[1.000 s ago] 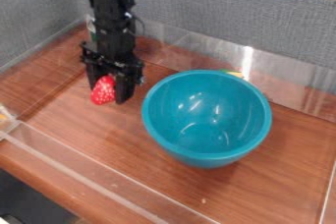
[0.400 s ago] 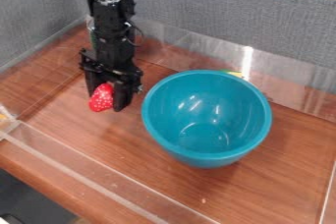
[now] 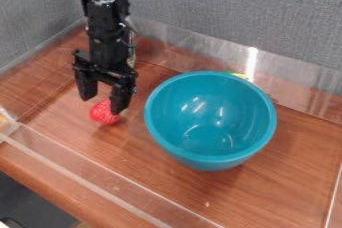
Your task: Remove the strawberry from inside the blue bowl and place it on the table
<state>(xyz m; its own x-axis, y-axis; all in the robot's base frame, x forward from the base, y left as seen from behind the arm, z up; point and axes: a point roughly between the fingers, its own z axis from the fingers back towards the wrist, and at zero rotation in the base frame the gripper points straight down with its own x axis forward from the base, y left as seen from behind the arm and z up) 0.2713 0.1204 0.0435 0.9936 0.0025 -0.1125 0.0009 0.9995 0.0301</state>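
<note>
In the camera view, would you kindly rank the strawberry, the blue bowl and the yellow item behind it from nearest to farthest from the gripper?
1. Strawberry, below the fingers
2. Blue bowl, right of picture
3. Yellow item, beyond the bowl

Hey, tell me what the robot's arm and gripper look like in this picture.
The robot arm is black and slim, built from jointed segments with small bright glints. Its gripper is black too, with two blocky, dark fingers. I can make out no markings at this size.
</note>
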